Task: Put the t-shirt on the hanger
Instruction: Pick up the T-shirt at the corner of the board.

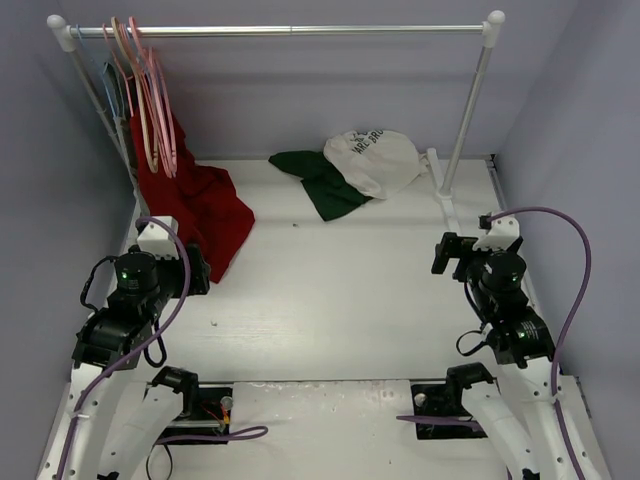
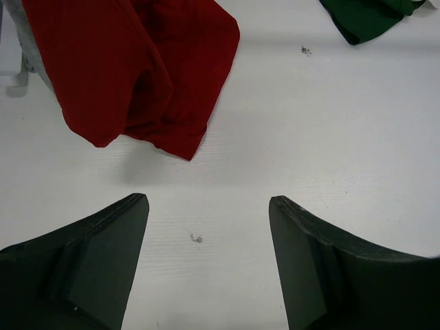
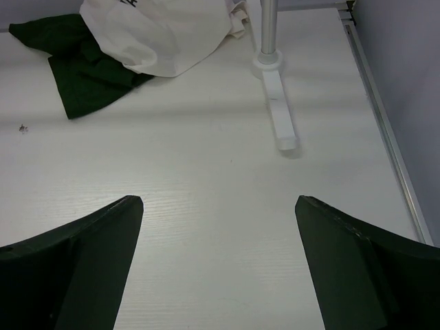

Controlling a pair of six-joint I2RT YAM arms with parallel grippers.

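Top view: looks to me like we're at step 1, nothing picked up yet. The t-shirt lies crumpled at the far side of the table, a bit right of centre, near the right post of the rail. The pink hanger hangs among a few others at the far left end of that rail, with a red garment draped below them. The left gripper and right gripper both sit near their bases, well apart from shirt and hanger.

Left wrist: jaws part open with only bare table between them. The red garment is ahead, and a corner of green sleeve shows at the far right.

Right wrist: jaws wide open, empty. The shirt is ahead to the left, the rack foot ahead to the right.

My guess for the next move: the right arm reaches far-left for the shirt, since it's closer. The 2 arms then need to get the hanger off the rail and into the neck.
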